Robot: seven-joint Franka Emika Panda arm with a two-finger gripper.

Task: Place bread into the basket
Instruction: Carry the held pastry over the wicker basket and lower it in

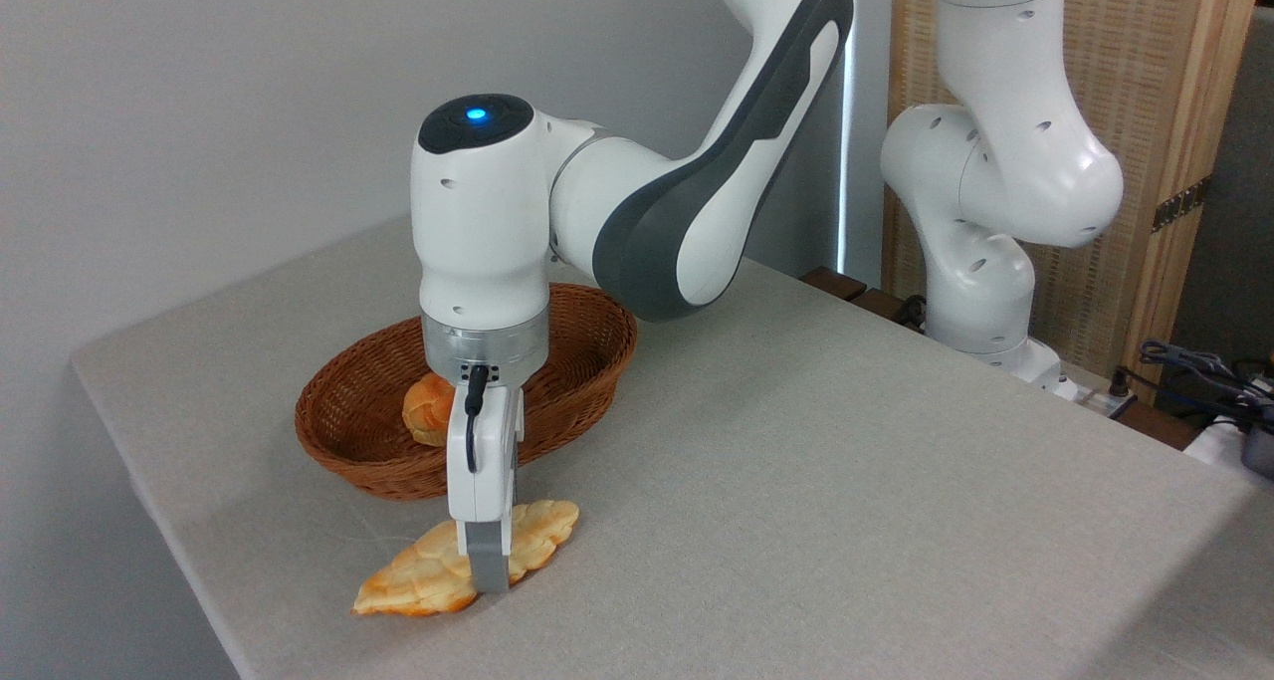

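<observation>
Right now my fingers [490, 561] are down at the middle of the bread [468, 559], one grey pad on its near side and the other hidden behind the loaf, so I cannot tell whether they have closed on it or only straddle it. My gripper [488, 570] hangs straight down from the wrist. The bread lies flat on the table [846, 481], close to the front edge toward the front-left corner, just in front of the basket [577, 381] and apart from its rim. Inside the basket I see only a small round orange bun [430, 409]. So I judge the task barely begun: the lift and the carry over the rim are left, and perhaps the grasp too.
</observation>
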